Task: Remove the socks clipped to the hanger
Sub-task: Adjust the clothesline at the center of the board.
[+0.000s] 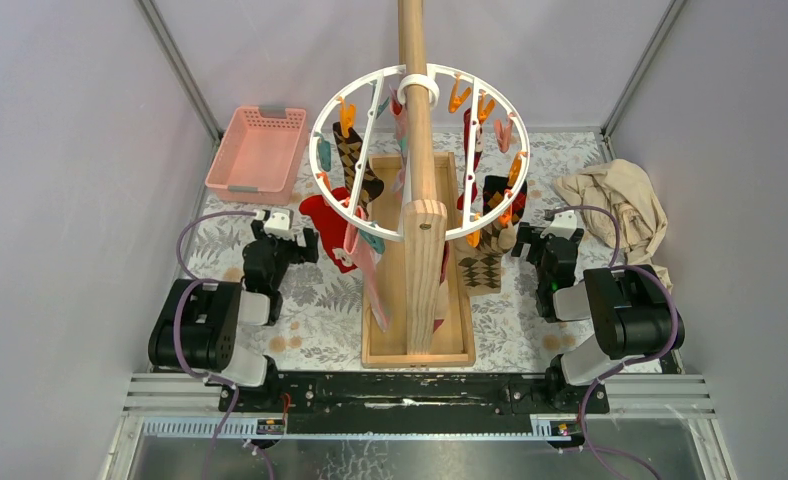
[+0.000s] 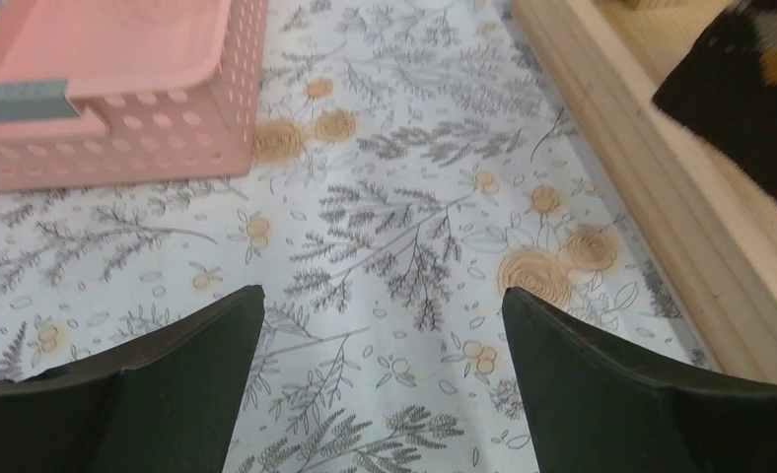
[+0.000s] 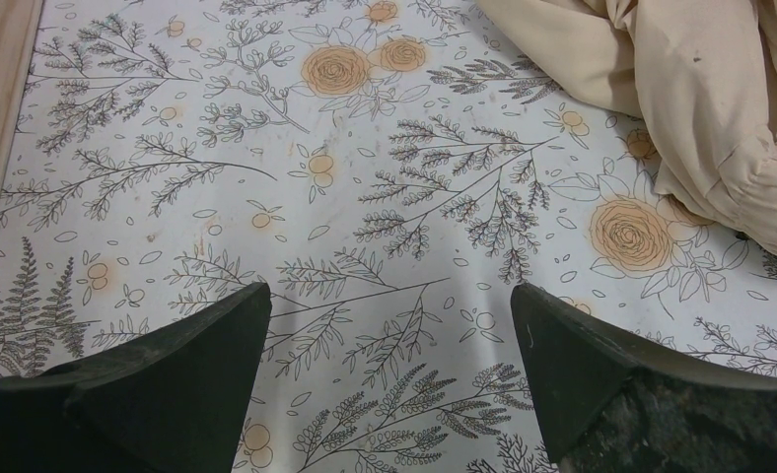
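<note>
Left gripper gapes empty under the hanger's left rim; the red sock dangles upright beside it; right gripper, wide too, sits opposite.

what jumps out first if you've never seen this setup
The round white hanger at the centre, hung on a wooden frame and crowded with coloured clips and socks. A pink basket sits back left, a crumpled beige cloth at right; left gripper and right gripper hang open.
</note>
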Controlling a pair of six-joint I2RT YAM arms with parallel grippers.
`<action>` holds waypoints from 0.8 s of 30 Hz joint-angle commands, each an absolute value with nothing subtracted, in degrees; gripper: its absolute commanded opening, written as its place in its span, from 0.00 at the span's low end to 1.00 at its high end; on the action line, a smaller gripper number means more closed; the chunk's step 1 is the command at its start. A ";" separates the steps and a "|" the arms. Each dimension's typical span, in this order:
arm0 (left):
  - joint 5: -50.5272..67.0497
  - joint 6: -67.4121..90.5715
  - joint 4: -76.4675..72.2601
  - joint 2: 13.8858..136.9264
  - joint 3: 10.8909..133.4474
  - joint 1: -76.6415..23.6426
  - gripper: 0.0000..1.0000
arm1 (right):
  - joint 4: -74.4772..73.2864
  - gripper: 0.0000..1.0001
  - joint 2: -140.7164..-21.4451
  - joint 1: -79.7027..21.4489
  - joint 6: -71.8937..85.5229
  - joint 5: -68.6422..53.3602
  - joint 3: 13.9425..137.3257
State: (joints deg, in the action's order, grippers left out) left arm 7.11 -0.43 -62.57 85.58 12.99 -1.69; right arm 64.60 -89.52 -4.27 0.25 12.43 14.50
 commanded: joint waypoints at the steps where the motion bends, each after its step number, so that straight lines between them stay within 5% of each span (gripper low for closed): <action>1: 8.28 -0.39 -59.06 80.38 16.11 -1.14 0.98 | 69.65 1.00 -86.48 -3.78 -0.53 12.17 13.52; 9: 6.86 2.43 -47.66 69.69 16.59 -4.15 0.98 | 36.82 1.00 -72.24 -3.87 8.90 14.32 24.19; 24: 8.48 9.46 -28.24 62.80 34.55 -10.89 0.98 | 8.87 1.00 -56.75 -3.87 19.32 17.33 39.42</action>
